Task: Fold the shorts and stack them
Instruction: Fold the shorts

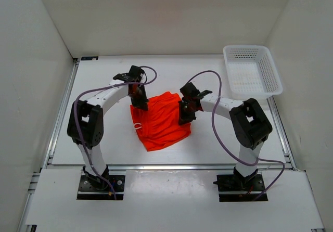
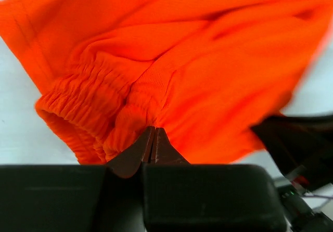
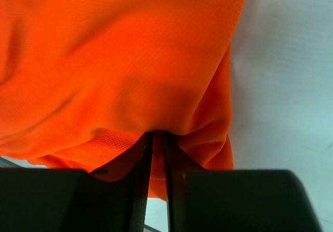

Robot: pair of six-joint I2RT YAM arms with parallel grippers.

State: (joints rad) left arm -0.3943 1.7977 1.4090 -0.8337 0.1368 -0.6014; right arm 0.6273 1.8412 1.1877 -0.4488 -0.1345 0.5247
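Mid-fold: left gripper [image 1: 139, 103] is shut and empty above the shorts [image 1: 162, 124] at 10 o'clock, right gripper [image 1: 185, 115] is pinched tight on them at 3 o'clock. Next probably means folding the shorts further.

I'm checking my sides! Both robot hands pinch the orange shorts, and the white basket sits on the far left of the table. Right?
Not quite. The top view shows the white basket on the far right of the table. Only the right gripper pinches the orange shorts.
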